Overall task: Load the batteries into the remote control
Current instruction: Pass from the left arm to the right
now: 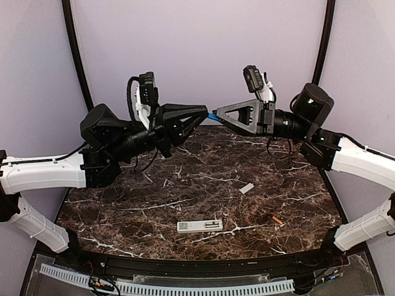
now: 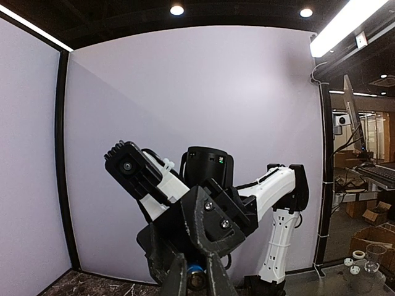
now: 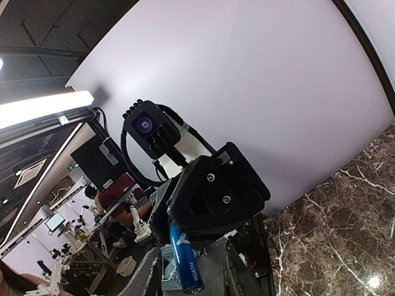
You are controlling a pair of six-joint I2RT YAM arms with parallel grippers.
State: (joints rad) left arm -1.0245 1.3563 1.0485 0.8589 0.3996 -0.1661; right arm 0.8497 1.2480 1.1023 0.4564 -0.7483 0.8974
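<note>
right jaws: part open around blue battery [image 3: 186, 262] | left jaws: narrow at its tip, holding it

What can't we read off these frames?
- Remote control battery bay: too small in the top view, outside both wrist views.
- Orange battery polarity: a mere speck, top view only.
</note>
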